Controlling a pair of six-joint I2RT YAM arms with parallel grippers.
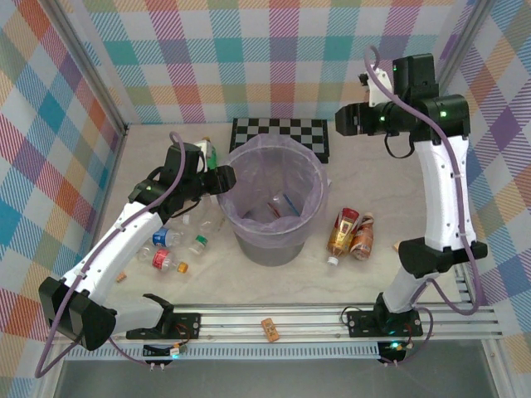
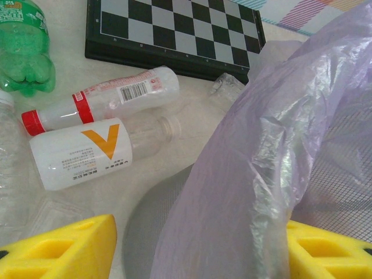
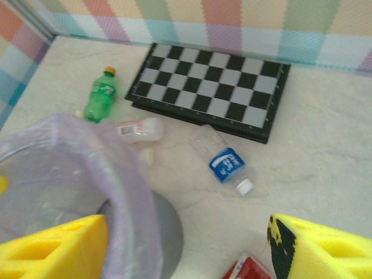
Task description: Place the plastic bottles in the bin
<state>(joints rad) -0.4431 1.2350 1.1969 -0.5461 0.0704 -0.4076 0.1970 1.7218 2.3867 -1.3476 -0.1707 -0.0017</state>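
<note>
The round grey bin lined with a translucent lavender bag (image 1: 274, 211) stands upright in the middle of the pale marbled surface (image 1: 365, 282). At its bottom lie a few bottles with red and blue labels (image 1: 278, 207), too blurred to count.

The other plastic bottles lie on the surface around it. Two amber-brown, red-labelled bottles (image 1: 351, 234) lie side by side just right of the bin. To its left are three clear ones: a blue-labelled bottle (image 1: 166, 238), a green-capped bottle (image 1: 197, 245) and a red-labelled bottle with an orange cap (image 1: 170, 264). Behind the bin, near the black-and-white checkerboard (image 3: 212, 93), lie a green bottle with an orange cap (image 3: 100, 96), a clear bottle with a red-and-white label (image 3: 139, 129) and a crumpled clear bottle with a blue label and white cap (image 3: 224, 160).

The left gripper (image 2: 200, 226) sits at the bin's left rim, its yellow fingers (image 2: 64, 250) apart with the bag bulging between them; I cannot tell whether it pinches anything. The right gripper (image 3: 189, 226) hangs high over the far right of the surface, released and spread wide, holding nothing.
</note>
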